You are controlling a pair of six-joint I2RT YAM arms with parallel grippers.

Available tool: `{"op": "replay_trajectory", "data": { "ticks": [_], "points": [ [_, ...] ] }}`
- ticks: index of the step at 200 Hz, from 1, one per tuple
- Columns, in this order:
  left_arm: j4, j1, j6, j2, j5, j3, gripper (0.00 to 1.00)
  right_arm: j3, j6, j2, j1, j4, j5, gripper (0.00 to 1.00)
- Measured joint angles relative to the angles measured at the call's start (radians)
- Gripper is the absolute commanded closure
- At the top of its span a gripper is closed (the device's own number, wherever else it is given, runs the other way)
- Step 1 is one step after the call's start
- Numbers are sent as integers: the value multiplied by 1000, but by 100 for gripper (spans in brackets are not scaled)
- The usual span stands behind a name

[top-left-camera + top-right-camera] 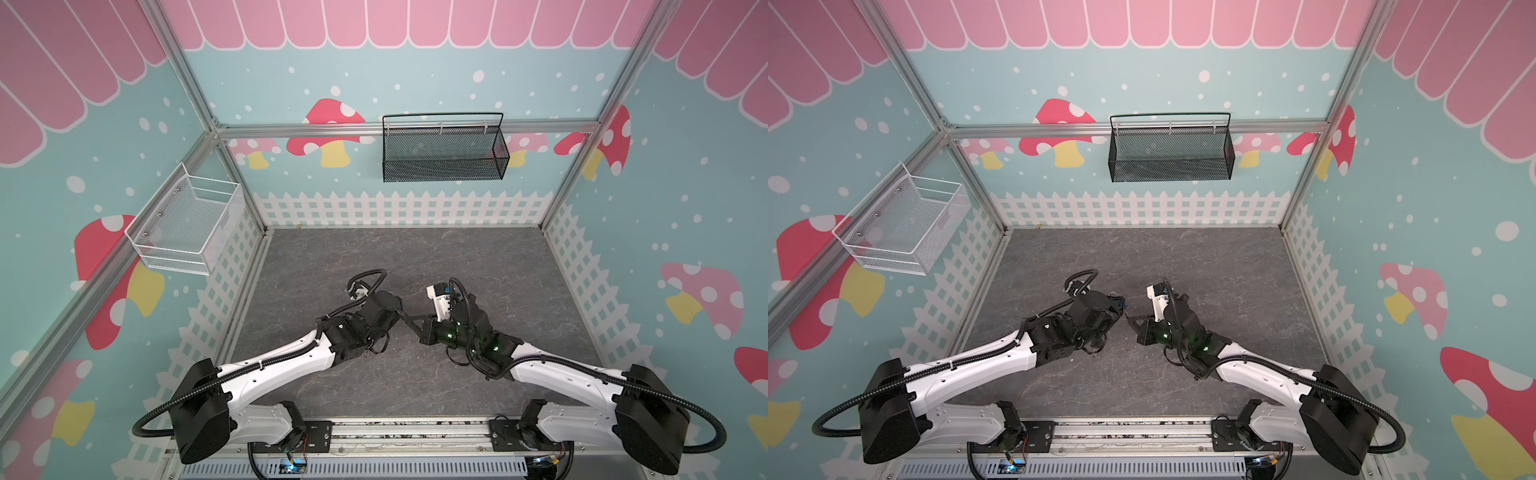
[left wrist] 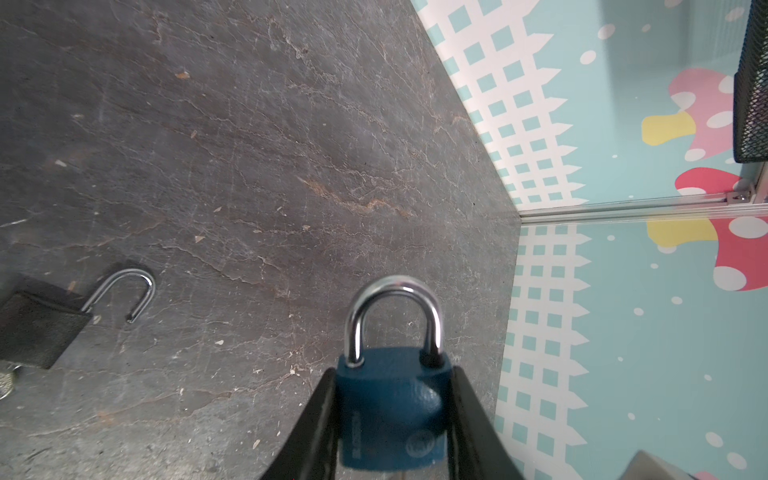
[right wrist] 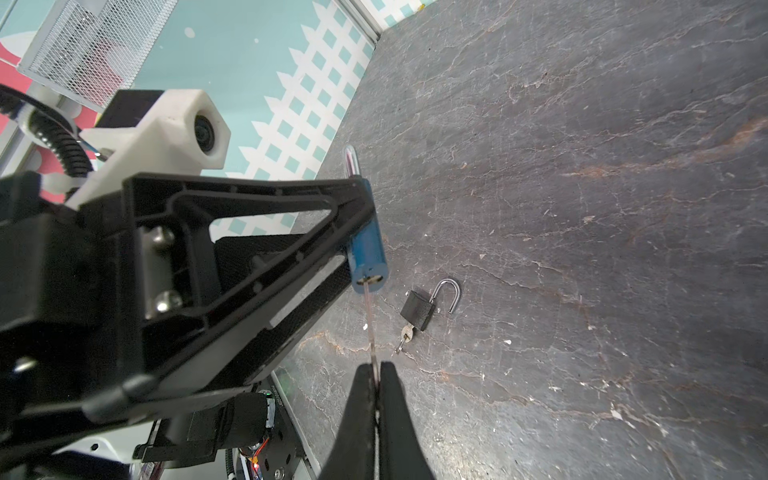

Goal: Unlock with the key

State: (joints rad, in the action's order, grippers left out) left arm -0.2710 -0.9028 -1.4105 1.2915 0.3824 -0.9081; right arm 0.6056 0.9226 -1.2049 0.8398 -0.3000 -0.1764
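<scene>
Your white-and-black left arm (image 1: 282, 365) and right arm (image 1: 552, 374) reach in from the lower corners over the grey stone-patterned tabletop (image 1: 498, 270); their jaws stand tip to tip at lower centre. A black mesh basket (image 1: 442, 153) hangs upper centre, a white wire basket (image 1: 187, 224) at left.

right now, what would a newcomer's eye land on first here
Mid-table the two arms meet: the left claw clamps a blue padlock, its shackle closed, while the right claw pinches a thin key whose tip reaches the lock's keyhole. Beside them on the grey table lies a black padlock with its shackle sprung open.
</scene>
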Motion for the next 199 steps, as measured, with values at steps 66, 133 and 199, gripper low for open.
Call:
{"op": "replay_trajectory", "data": {
  "ticks": [66,133,199],
  "points": [
    [4,-2,-8,-17,4,0,100,32,-6,-19,6,2,24,100],
    [15,-19,-45,-18,30,0,100,48,-38,-6,18,36,75,100],
    [29,-35,-67,-18,53,0,100,66,-114,4,32,70,120,100]
  ]
}}
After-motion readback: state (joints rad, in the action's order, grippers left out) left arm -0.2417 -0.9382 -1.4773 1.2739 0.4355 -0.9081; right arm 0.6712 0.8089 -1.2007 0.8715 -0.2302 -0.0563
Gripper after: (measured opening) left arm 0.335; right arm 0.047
